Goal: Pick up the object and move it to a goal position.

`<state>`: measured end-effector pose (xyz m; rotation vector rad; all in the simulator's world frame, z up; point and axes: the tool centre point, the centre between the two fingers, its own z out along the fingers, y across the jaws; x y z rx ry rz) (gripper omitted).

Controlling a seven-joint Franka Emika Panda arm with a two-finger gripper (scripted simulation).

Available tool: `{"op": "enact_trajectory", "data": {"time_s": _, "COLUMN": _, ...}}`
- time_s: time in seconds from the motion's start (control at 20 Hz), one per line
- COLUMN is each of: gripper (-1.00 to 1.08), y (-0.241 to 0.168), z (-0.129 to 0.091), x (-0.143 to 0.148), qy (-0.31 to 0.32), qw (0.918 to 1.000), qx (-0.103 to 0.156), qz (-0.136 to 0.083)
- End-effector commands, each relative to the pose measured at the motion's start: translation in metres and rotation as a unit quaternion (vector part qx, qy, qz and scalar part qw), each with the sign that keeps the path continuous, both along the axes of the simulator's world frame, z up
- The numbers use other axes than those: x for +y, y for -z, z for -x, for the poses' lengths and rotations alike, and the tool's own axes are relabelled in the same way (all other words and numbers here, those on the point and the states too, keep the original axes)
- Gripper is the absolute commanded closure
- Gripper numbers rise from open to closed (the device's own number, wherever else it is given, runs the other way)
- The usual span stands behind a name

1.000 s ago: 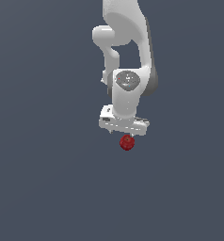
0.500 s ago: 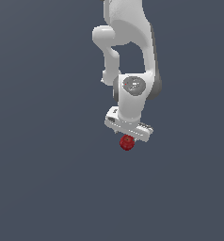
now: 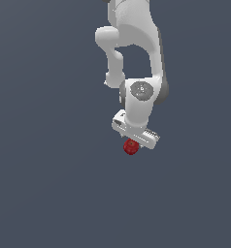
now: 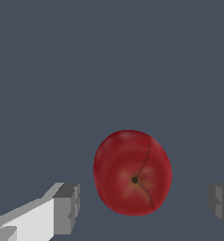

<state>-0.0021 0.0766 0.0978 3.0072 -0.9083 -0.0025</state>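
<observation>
Here, relation to the fingers: the object (image 4: 132,172) is still below and ahead of the two open fingertips, not yet between the pads, so neither pad touches it.
Fingers: apart, spread wider than the object; nothing is clamped yet.
Centring: in the wrist view the gap to one finger looks a little narrower than the gap to the other, so I judge the object slightly off centre to the opening, but well within its width.
Object's shape: dark red, glossy, roundish and a little flattened, with a small dark dimple and a crease facing the wrist camera; there is no real long axis, so the closing direction should matter little.
Height: in the exterior view the object (image 3: 131,146) shows just past the white hand, close under it; whether the pads already reach its widest part cannot be told.
Bench: a plain grey surface (image 3: 49,193) carries the object; no edge or other thing shows near the fingers.
Open room: free on every side of the fingers.
Next move, as I judge it: a clear descent onto the object, then close squarely; the glossy round skin could slip out if the pads meet it too high.
</observation>
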Motion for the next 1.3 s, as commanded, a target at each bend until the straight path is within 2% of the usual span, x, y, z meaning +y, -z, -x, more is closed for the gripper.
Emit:
{"op": "enact_trajectory", "data": {"time_s": 0.0, "gripper": -0.92, "y": 0.001, "z": 0.0, "x": 0.001, "qy": 0.008, "qw": 1.0, "qx": -0.001, "qz": 0.0}}
{"op": "enact_trajectory", "data": {"time_s": 0.35, "gripper": -0.92, "y": 0.005, "z": 0.0, "x": 0.002, "qy": 0.009, "qw": 1.0, "qx": -0.001, "qz": 0.0}}
{"op": "enact_trajectory", "data": {"time_s": 0.8, "gripper": -0.92, "y": 0.045, "z": 0.001, "x": 0.002, "qy": 0.011, "qw": 0.9999, "qx": -0.001, "qz": 0.0}}
{"op": "enact_trajectory", "data": {"time_s": 1.05, "gripper": -0.92, "y": 0.052, "z": 0.0, "x": 0.002, "qy": 0.011, "qw": 0.9999, "qx": -0.001, "qz": 0.0}}
{"op": "enact_trajectory", "data": {"time_s": 1.1, "gripper": 1.08, "y": 0.052, "z": 0.0, "x": 0.002, "qy": 0.011, "qw": 0.9999, "qx": -0.001, "qz": 0.0}}
{"op": "enact_trajectory", "data": {"time_s": 1.25, "gripper": 1.08, "y": 0.052, "z": 0.0, "x": 0.002, "qy": 0.011, "qw": 0.9999, "qx": -0.001, "qz": 0.0}}
